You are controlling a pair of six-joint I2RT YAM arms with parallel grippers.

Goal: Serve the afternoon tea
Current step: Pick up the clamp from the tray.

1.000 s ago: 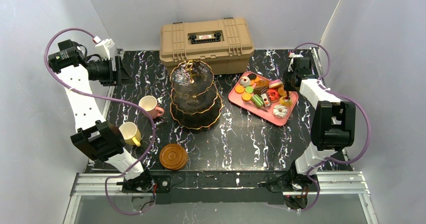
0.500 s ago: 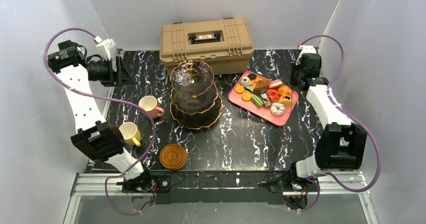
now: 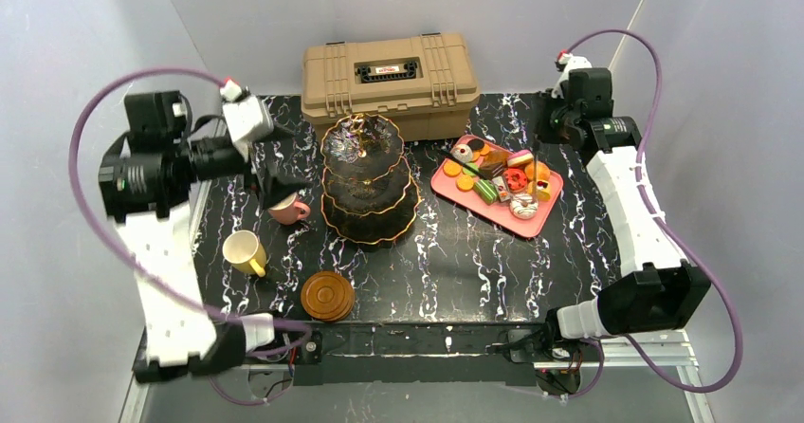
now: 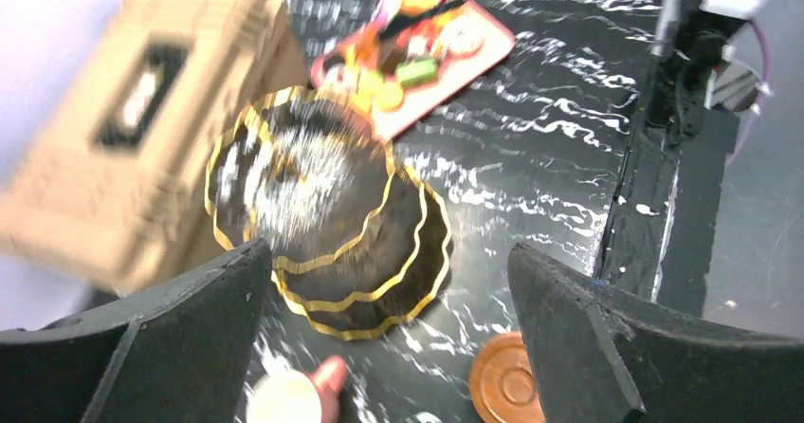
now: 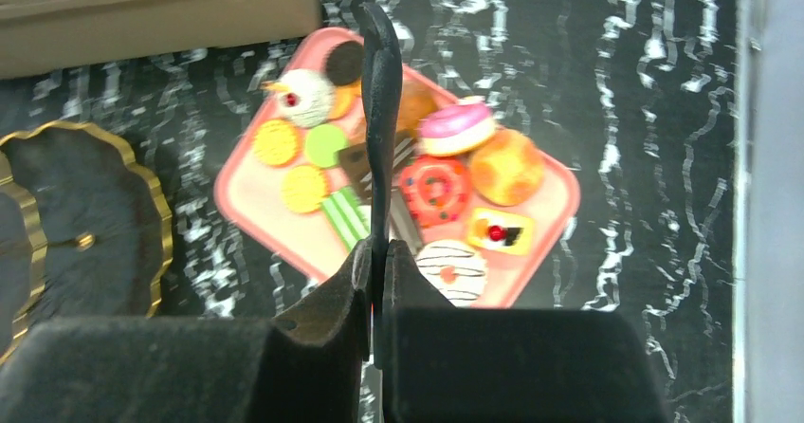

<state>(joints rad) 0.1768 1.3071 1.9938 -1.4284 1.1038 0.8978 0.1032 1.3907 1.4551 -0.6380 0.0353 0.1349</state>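
one wide left tool, closed right tool

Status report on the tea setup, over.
Left end effector open over pink cup. Right end effector shut by pastry tray. Stand tiers bare. Nothing in the way.

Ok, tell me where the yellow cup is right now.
Top external view: the yellow cup stands on the left side of the table, closer to its near edge than the pink cup and left of the round brown saucer, touching neither.
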